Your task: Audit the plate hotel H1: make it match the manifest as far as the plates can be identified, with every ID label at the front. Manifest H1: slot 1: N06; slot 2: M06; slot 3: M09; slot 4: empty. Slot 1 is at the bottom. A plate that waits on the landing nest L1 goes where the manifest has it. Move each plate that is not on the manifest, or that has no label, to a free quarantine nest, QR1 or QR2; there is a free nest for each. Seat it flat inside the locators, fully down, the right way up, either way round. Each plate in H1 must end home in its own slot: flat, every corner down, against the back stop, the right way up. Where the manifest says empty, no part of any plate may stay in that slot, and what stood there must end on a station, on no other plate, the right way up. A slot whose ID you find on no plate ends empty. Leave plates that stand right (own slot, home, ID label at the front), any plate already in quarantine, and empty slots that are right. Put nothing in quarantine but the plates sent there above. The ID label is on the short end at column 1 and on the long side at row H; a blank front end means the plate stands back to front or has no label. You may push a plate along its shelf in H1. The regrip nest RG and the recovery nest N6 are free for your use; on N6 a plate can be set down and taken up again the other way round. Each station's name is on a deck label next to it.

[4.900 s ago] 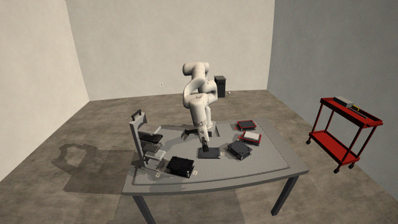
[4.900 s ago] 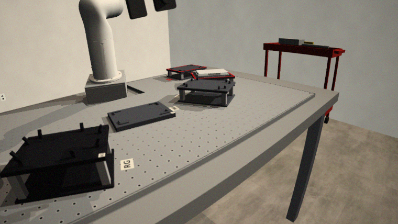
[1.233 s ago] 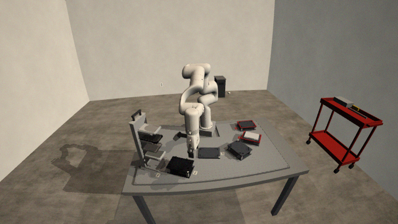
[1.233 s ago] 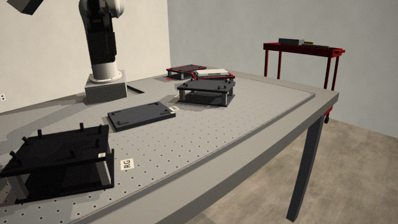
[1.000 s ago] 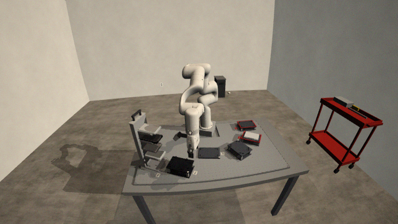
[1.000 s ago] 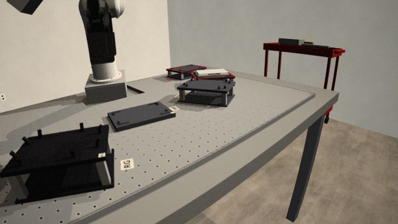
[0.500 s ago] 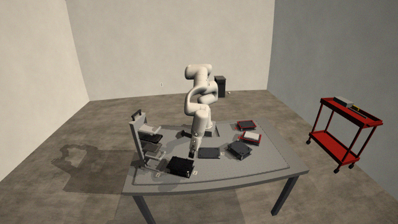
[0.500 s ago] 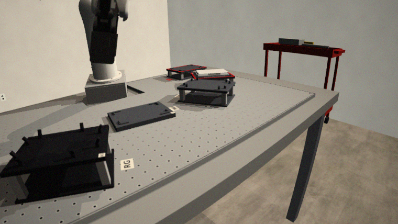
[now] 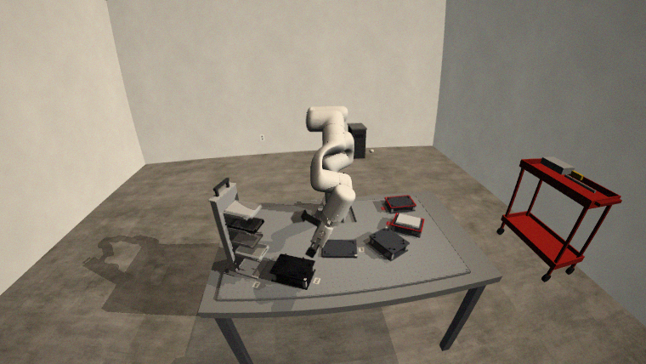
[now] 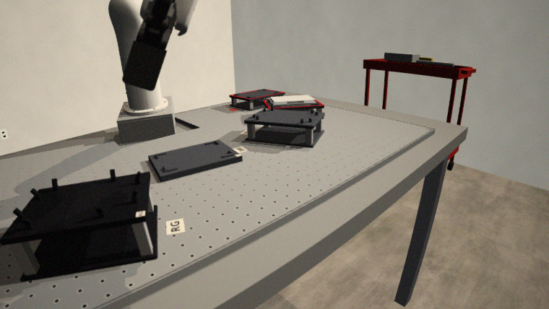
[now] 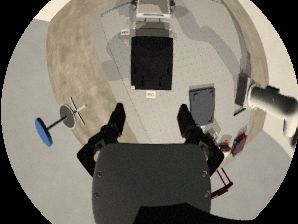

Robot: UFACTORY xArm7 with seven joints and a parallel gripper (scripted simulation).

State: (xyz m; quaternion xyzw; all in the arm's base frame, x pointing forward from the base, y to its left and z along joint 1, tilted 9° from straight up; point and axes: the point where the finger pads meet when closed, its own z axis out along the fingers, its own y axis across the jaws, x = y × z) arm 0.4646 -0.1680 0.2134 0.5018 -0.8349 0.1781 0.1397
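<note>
The plate hotel H1 (image 9: 239,230) stands at the table's left edge. A white plate (image 9: 244,209) sits tilted in its top slot and sticks out at the front. Two dark plates (image 9: 244,223) (image 9: 246,238) lie in the slots below it. The lower shelves look light grey; I cannot tell what they hold. No plate labels are readable. My gripper (image 9: 311,250) hangs open and empty above the table, between the hotel and a flat dark nest (image 9: 339,247).
The raised RG nest (image 10: 80,214) is empty, as are the flat nest (image 10: 193,158) and a raised dark nest (image 10: 286,123). Two red-rimmed nests stand at the back right: one (image 10: 256,94) is empty, the other holds a white plate (image 10: 293,100). A red cart (image 9: 560,212) stands off the table.
</note>
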